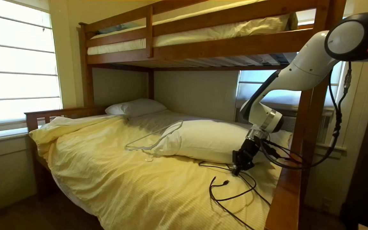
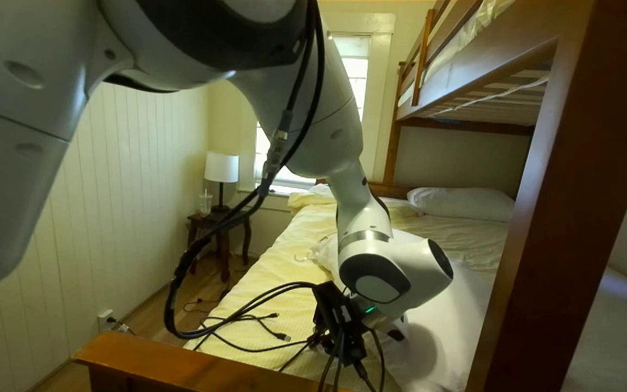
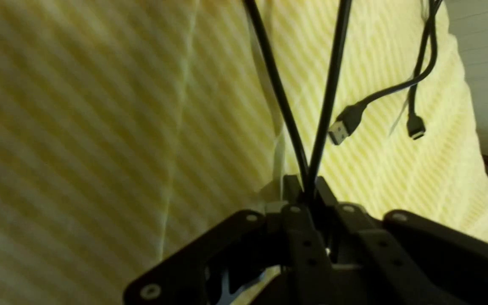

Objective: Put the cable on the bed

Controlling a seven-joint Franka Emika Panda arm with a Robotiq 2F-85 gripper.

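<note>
Evidently the gripper (image 3: 309,189) pinches the cable (image 3: 331,80) between closed jaws; in an exterior view the cable loops toward six o'clock, on or just over the bed (image 1: 133,185); better settle the slack first, then release slowly

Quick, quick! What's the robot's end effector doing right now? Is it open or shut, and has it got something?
End effector: closed, holding the black cable, with two strands pinched together.
</note>
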